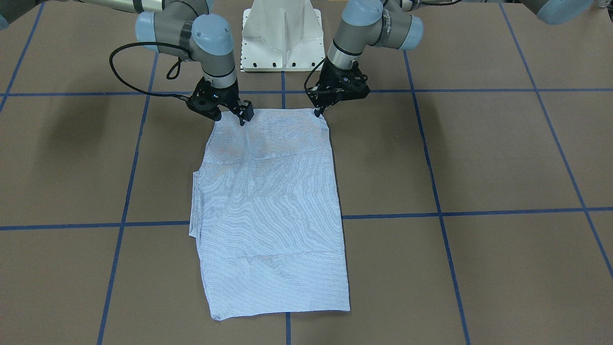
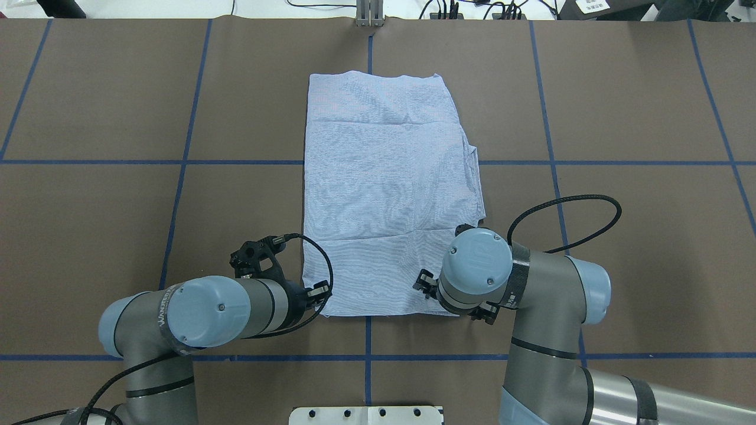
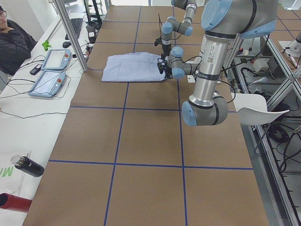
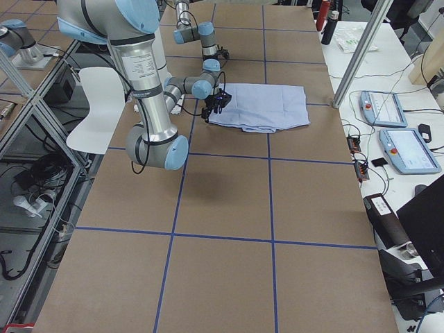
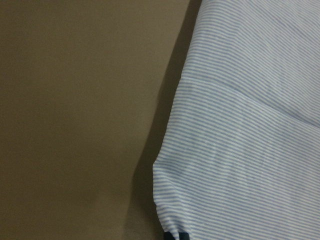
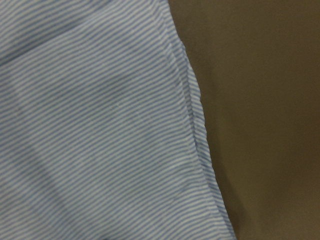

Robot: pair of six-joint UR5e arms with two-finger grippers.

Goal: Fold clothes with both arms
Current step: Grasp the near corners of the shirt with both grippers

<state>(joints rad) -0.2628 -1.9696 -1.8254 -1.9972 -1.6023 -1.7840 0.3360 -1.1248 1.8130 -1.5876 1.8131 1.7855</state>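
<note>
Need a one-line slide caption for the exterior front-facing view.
Left gripper and right gripper poised at the robot-side edge of the striped shirt, folded into a long rectangle.

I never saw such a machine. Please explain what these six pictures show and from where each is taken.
This is a robot with two grey metal arms, a left arm and a right arm, each ending in a black two-finger gripper. Four fixed cameras watch the table: one across it facing the robot, one behind and above the robot, one at each end. The last two pictures come from cameras on the wrists, so they show only striped cloth and brown surface. On the table, marked with blue tape lines, lies one light blue striped shirt, folded into a rectangle. The left gripper and the right gripper sit at the shirt's edge nearest the robot, one near each corner. The left one is shut and seems to be pinching the cloth; the right one is open.
</note>
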